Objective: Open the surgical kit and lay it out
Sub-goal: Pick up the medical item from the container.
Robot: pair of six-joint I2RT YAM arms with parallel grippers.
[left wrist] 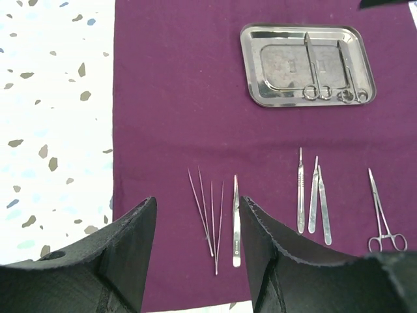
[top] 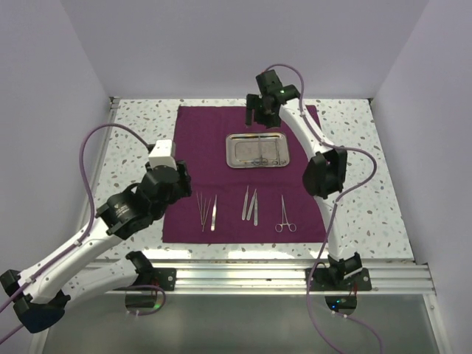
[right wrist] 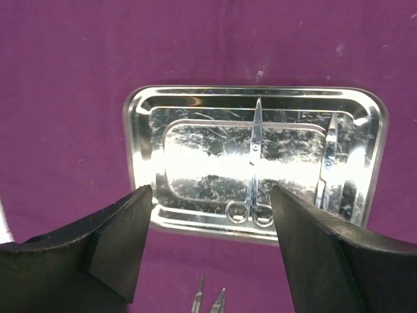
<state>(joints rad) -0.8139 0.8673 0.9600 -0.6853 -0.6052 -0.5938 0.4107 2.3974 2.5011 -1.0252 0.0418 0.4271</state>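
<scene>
Retrieve scissors (right wrist: 255, 153) from tray (right wrist: 135, 150)
Right pincer (right wrist: 210, 195) spread above scissors: centre over shanks, descend vertically, avoid the tray rim. Left pincer (left wrist: 197, 205) spread, empty.

My left arm (top: 77, 251) and right arm (top: 299, 131) are white tubes with black joints, with a lilac cable (top: 92, 147) looping behind each claw. My left claw (left wrist: 197, 208) has thick matte-black fingers with a smooth inner edge and a white block (top: 162, 155) just behind it. My right claw (right wrist: 210, 195) has smooth black wedges.
</scene>
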